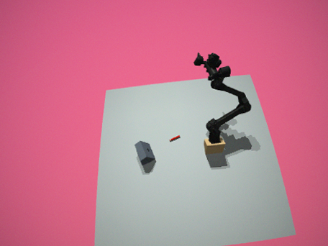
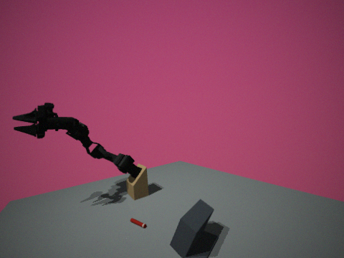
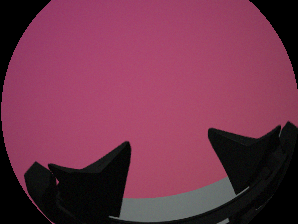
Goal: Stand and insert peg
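Observation:
A red peg lies on its side on the table, between the panel and the arm's base. Its white band shows near the end toward the panel. The dark grey sloped panel stands on the table. Its hole shows in the top view, in the face toward the robot; the exterior camera sees the panel from behind, with the hole hidden. My gripper is open and empty, raised high above the table and far from the peg. Peg and panel are out of the wrist view.
The arm's tan base block stands on the table, to the right of the peg in the top view. The arm reaches up and away from the peg and panel. The table's edge shows in the wrist view.

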`<state>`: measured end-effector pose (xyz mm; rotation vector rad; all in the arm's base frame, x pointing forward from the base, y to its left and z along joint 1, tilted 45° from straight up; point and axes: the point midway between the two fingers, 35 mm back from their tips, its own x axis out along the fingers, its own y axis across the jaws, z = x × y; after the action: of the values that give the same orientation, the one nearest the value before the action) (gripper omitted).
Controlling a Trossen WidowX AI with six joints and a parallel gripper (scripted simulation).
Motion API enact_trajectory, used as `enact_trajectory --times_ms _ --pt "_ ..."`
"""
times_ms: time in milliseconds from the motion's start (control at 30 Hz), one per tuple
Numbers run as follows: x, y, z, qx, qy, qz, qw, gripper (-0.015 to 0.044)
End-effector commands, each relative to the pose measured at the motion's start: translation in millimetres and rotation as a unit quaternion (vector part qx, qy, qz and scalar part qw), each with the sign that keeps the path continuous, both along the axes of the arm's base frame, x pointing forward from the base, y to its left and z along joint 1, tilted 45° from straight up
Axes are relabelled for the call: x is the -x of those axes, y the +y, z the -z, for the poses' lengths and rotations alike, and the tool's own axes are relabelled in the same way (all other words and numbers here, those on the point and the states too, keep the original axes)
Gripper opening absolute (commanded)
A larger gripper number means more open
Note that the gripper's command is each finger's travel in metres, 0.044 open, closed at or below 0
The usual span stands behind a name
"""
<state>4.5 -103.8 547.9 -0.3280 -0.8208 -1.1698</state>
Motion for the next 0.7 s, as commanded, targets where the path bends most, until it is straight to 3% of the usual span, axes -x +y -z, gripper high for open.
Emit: enact_trajectory --times_ms 0,467,667 --pt "-2.0 0.1 0.0 0.000 0.003 -0.001 1.000 0.0426" --pt "-145.0 10.2 25.1 0.000 0.203 -0.056 0.978 0.0440" --pt "-177.1 10.6 40.1 -0.006 0.251 -0.069 0.965 0.0440"
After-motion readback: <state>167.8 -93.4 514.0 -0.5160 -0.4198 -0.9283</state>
